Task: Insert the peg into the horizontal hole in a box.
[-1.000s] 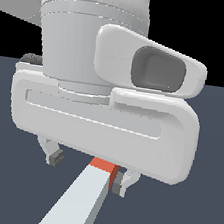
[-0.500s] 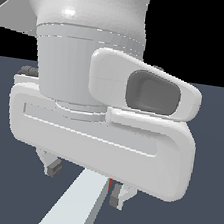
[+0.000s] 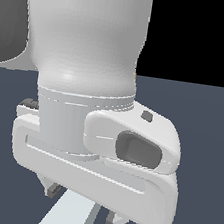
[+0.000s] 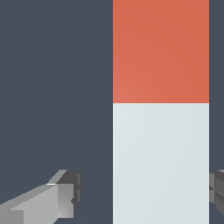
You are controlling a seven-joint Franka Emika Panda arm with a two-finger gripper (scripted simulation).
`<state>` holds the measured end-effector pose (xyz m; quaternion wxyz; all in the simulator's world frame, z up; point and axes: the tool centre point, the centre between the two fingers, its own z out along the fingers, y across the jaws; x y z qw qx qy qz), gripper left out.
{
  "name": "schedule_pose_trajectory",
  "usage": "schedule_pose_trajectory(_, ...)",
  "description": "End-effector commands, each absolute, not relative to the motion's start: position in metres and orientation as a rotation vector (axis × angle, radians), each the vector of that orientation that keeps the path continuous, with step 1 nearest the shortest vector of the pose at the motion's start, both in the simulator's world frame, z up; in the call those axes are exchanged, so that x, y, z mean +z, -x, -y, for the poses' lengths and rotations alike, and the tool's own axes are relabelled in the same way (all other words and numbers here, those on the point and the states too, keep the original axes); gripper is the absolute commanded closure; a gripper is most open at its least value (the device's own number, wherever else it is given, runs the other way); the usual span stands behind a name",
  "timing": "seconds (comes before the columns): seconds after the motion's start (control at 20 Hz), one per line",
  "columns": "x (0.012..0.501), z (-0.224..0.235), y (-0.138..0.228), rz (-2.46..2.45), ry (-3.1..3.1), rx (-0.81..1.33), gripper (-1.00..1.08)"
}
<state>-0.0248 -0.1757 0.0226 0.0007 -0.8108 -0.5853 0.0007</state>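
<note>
The peg [image 4: 160,131] lies flat on the dark floor, its red-orange end [image 4: 160,50] joined to a long pale grey-white part. My gripper [image 4: 144,192] is open and straddles the white part. One finger [image 4: 61,199] stands well clear of the peg's side, while the other finger [image 4: 217,188] sits close to the opposite side. In the exterior view the white hand fills most of the picture. Only a short white stretch of the peg [image 3: 69,216] shows under my gripper [image 3: 83,207], with its red end hidden. The box and the hole are out of view.
Dark blue-grey floor [image 3: 208,122] lies all around the peg. The large white wrist and hand body [image 3: 88,80] block much of the exterior view.
The hand has come down over the peg and looks slightly smaller in the exterior view. The red end, visible between the fingers a second ago, is now hidden behind the hand.
</note>
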Motion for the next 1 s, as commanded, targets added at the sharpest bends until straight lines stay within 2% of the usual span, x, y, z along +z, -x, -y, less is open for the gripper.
schedule_pose_trajectory(0.0,0.021,0.176,0.024,1.839,2.547,0.0,-0.92)
schedule_pose_trajectory(0.05,0.021,0.176,0.024,1.839,2.547,0.0,1.08)
schedule_pose_trajectory(0.65,0.021,0.174,0.024,1.84,2.546,0.0,1.08)
schedule_pose_trajectory(0.95,0.028,0.148,0.025,1.86,2.532,0.0,1.08)
